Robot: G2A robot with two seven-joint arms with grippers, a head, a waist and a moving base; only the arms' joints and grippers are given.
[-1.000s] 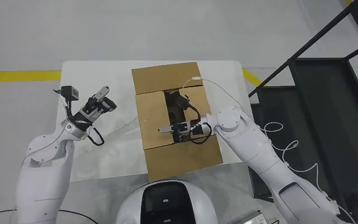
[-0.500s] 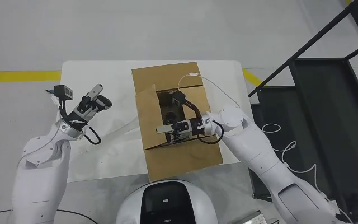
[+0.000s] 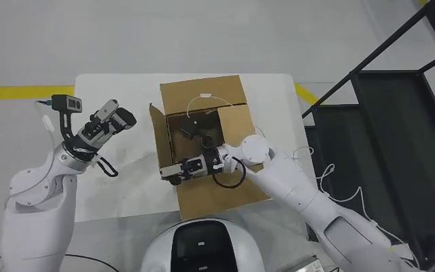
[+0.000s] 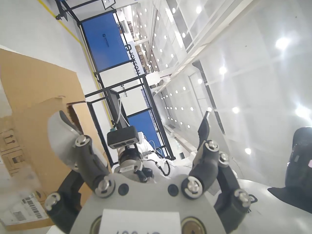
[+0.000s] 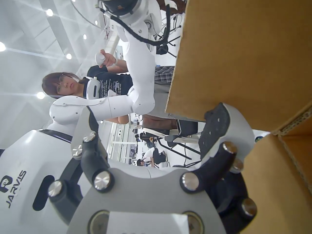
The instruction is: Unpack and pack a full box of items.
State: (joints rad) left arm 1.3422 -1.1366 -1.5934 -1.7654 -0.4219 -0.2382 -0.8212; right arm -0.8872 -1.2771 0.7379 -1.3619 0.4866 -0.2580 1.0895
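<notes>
I'm holding the spread right gripper (image 3: pixel 170 173) at the raised side flap (image 3: pixel 158 136) of the cardboard box (image 3: pixel 217 190) — left gripper (image 3: pixel 121 114) also spread — dark items (image 3: pixel 197 130) sitting inside, seemingly nothing unpacked yet.

I see a brown corrugated cardboard box (image 3: pixel 204 197) on the white table (image 3: pixel 272 88), top open: left flap (image 3: pixel 157 132) standing upright, far flap (image 3: pixel 204 92) folded flat, dark items (image 3: pixel 197 130) inside that I can't identify.

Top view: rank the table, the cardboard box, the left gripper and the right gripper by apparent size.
1. table
2. cardboard box
3. left gripper and right gripper: they look about alike, so I do not rank one above the other.
</notes>
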